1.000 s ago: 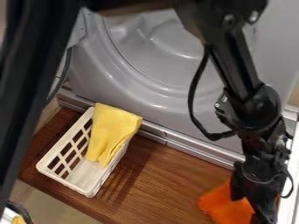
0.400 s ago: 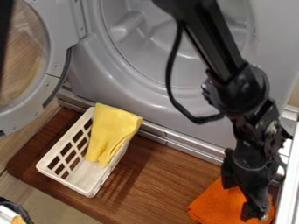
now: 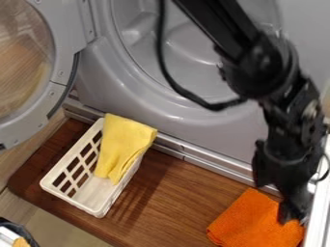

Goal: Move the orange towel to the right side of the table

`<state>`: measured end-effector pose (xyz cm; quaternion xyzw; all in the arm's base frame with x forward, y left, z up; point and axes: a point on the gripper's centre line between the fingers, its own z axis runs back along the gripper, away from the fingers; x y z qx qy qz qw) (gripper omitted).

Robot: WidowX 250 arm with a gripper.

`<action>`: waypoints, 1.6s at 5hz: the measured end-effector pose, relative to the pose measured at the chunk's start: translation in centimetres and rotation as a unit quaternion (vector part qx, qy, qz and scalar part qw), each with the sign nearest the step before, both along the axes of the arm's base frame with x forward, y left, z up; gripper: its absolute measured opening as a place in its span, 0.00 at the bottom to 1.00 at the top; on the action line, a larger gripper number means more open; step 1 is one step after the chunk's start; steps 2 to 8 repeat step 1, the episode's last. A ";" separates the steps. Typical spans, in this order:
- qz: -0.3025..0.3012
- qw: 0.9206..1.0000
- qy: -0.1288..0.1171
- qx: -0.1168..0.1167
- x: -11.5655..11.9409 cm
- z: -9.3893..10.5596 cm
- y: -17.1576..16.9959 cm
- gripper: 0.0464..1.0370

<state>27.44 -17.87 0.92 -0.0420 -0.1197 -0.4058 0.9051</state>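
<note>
Machine [image 3: 151, 116] with a grey, curved front spreads across the back of my workspace, its round recess facing me. Below it runs the brown wooden tabletop [image 3: 187, 202], its grain showing, with a metal rail [image 3: 203, 163] along the back edge and a white strip [image 3: 318, 212] by the right edge. At the left, a grey-rimmed round door [image 3: 61, 75] with a see-through middle stands swung out from the machine. My black arm [image 3: 258, 62] comes in from the top and slants down to the right, a dark cable [image 3: 187, 95] looping out on its left. On the left half of the tabletop sits a white basket [image 3: 55, 187], long and narrow, set at a slant, with square holes in its side. The orange towel [image 3: 248, 222] lies on the tabletop in the lower right of the camera view, at the right side, well apart from the basket. It looks mostly flat, with one corner pointing up toward the rail. A yellow cloth [image 3: 122, 144] hangs over the basket's rim at the far end and drops down inside. My gripper [image 3: 291, 214] is low at the orange towel's right part, overlapping it in view; I cannot tell whether it is wide or narrow, but it does not have hold of the fabric
</note>
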 end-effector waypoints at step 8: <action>-0.003 1.000 -0.024 -0.003 -0.6 2.8 0.2 0.96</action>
